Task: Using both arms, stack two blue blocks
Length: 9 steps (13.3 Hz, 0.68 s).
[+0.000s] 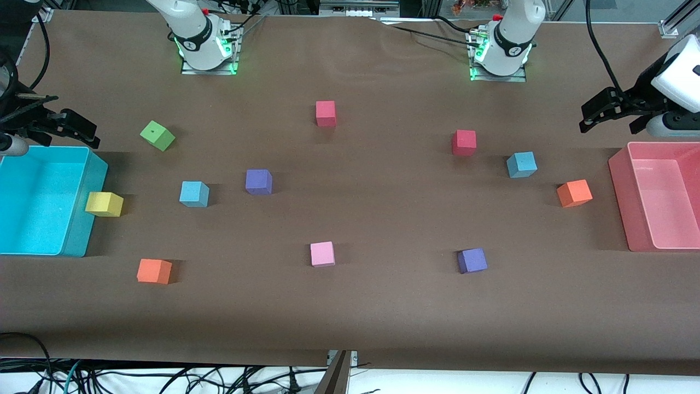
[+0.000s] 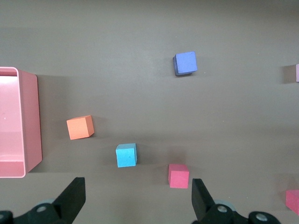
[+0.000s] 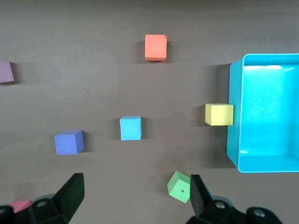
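Note:
Two light blue blocks lie far apart on the brown table. One blue block (image 1: 194,193) (image 3: 130,128) sits toward the right arm's end, beside a purple cube (image 1: 258,181). The second blue block (image 1: 521,164) (image 2: 126,155) sits toward the left arm's end, between a red cube (image 1: 464,143) and an orange cube (image 1: 574,193). My right gripper (image 1: 60,128) (image 3: 135,189) hangs high by the cyan bin, open and empty. High by the pink bin, my left gripper (image 1: 610,112) (image 2: 138,191) is also open and empty. Neither touches a block.
A cyan bin (image 1: 76,241) stands at the right arm's end with a yellow cube (image 1: 104,204) against it. A pink bin (image 1: 620,197) stands at the left arm's end. Green (image 1: 157,135), red (image 1: 325,113), pink (image 1: 322,254), orange (image 1: 154,271) and purple (image 1: 472,260) cubes are scattered about.

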Motion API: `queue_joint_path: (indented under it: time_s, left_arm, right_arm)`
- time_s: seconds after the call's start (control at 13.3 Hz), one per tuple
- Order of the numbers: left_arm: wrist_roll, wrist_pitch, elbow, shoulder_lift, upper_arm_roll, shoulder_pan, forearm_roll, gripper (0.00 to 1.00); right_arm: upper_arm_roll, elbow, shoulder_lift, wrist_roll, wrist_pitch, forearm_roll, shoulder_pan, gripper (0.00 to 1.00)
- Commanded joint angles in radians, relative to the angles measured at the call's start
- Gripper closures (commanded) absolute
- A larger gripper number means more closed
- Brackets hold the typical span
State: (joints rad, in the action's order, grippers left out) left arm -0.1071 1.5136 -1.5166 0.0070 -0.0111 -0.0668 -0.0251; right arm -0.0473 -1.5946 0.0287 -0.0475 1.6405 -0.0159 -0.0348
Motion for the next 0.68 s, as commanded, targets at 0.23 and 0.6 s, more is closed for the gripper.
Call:
queue_joint_path:
  time_s: [0.23,0.6]
  left_arm:
    - [-0.005,-0.013,0.03,0.033,0.0,-0.004,0.007,0.0]
    - [-0.003,-0.013,0.03,0.031,0.0,-0.004,0.013,0.0]
  right_arm:
    - [-0.013,-0.019,-0.021,-0.011,-0.001,-0.01,-0.011,0.0]
    - [-0.013,-0.019,-0.021,-0.011,-0.001,-0.01,-0.011,0.0]
